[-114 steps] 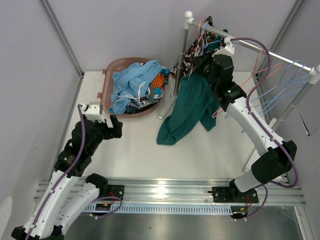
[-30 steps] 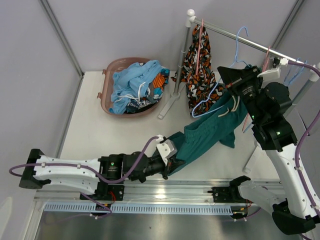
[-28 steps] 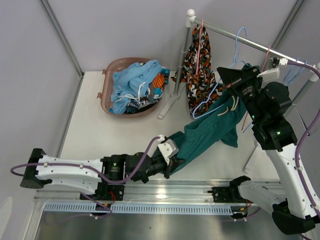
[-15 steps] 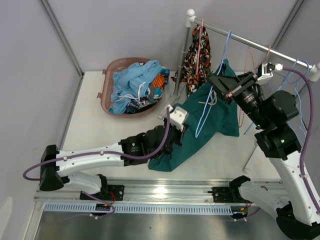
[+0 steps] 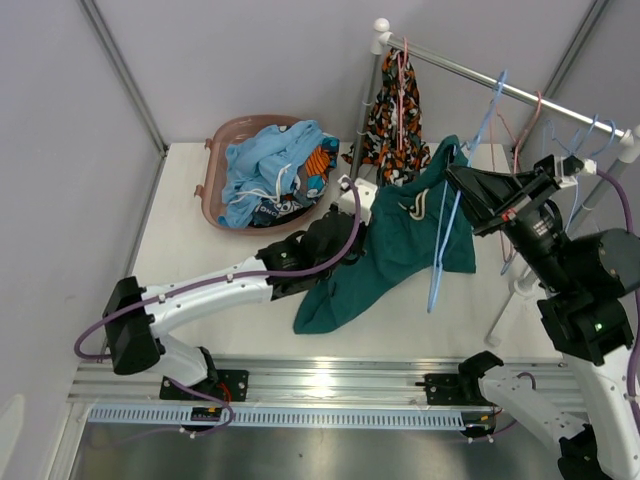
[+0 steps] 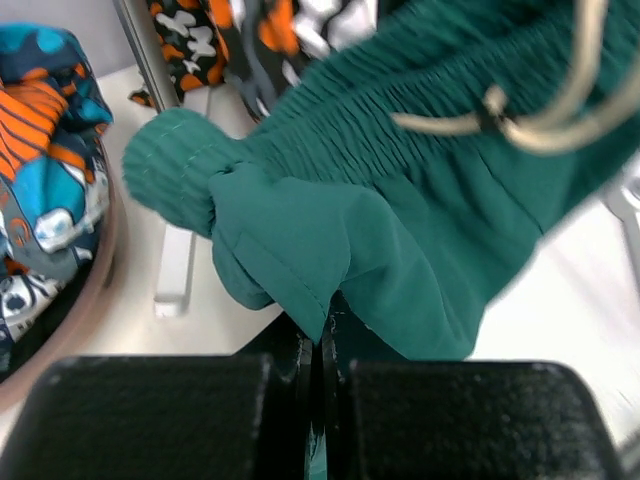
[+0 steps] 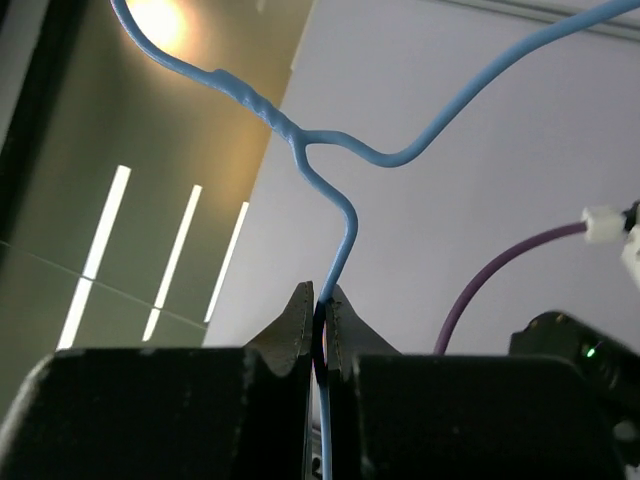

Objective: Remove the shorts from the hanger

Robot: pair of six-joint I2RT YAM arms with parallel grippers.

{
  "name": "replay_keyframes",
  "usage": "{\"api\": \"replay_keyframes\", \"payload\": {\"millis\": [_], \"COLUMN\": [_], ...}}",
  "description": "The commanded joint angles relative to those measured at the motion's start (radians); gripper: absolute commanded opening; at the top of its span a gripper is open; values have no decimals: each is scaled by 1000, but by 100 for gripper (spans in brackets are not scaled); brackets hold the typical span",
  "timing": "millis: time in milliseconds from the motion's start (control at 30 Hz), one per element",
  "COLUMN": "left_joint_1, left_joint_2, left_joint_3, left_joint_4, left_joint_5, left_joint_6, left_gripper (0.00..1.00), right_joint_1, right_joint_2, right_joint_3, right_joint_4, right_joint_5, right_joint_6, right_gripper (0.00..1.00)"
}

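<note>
Firstly, table [image 5: 180, 235]: white top, walled at the back and sides, both arms bolted along its near edge.

Rack [image 5: 440, 64]: metal rail slanting from back centre out to the right. Its upright and foot stood between the basket and the middle of the table.

Teal green shorts [image 5: 400, 240]: draped mid-table, waistband raised towards the rail, one leg trailing onto the tabletop, white drawstring showing. The upper edge lay against the blue hanger; whether it was hooked on could not be told.

Left arm [image 5: 215, 290]: stretched low from front left, passing just in front of the basket.

Basket [image 5: 222, 130]: brownish plastic, back left, holding light blue shorts [image 5: 265, 160] and patterned shorts [image 5: 320, 165] in orange and blue.

Camouflage shorts [image 5: 395, 130]: hung at the rail's left end, directly behind the teal pair and partly overlapped by it.

Spare hangers [image 5: 578, 140]: blue and pink wire, bunched at the rail's right end, behind the right arm.

Blue hanger [image 5: 443, 235]: tilted, hook up near the rail, lower loop hanging in front of the teal fabric.

Left gripper [image 6: 320, 335]: fingers pressed together on a fold of the teal green shorts, largely buried in cloth when seen from above.

Right gripper [image 7: 320, 300]: pinched tight on the blue hanger's wire just below its twisted neck.
</note>
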Motion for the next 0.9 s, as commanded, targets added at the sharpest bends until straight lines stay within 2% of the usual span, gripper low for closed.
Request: {"api": "replay_keyframes", "payload": {"millis": [0, 100, 233, 333, 467, 633, 733, 867], "left_joint_1": [31, 36, 37, 40, 14, -79, -172, -245], "left_joint_2": [40, 83, 74, 89, -15, -249, -349, -447], "left_joint_3": [98, 172, 161, 170, 94, 2, -32, -66], "left_joint_4": [1, -64, -78, -130, -134, -204, -293, -426], "left_joint_5": [6, -8, -20, -43, -43, -129, -204, -282], "left_joint_6": [39, 28, 13, 11, -49, -102, -141, -208], "left_gripper": [0, 0, 0, 0, 0, 0, 0, 0], "right_joint_1": [5, 5, 5, 5, 7, 5, 1, -35], "right_joint_2": [-62, -75, -69, -45, -43, -33, 4, 93], "right_joint_3": [-18, -24, -81, -18, -47, -62, -114, -102], "right_joint_4": [95, 59, 166, 131, 125, 37, 97, 134], "right_joint_5": [59, 76, 13, 7, 16, 103, 114, 97], "right_joint_6": [122, 111, 209, 176, 150, -69, -158, -273], "right_gripper": [0, 0, 0, 0, 0, 0, 0, 0]}}
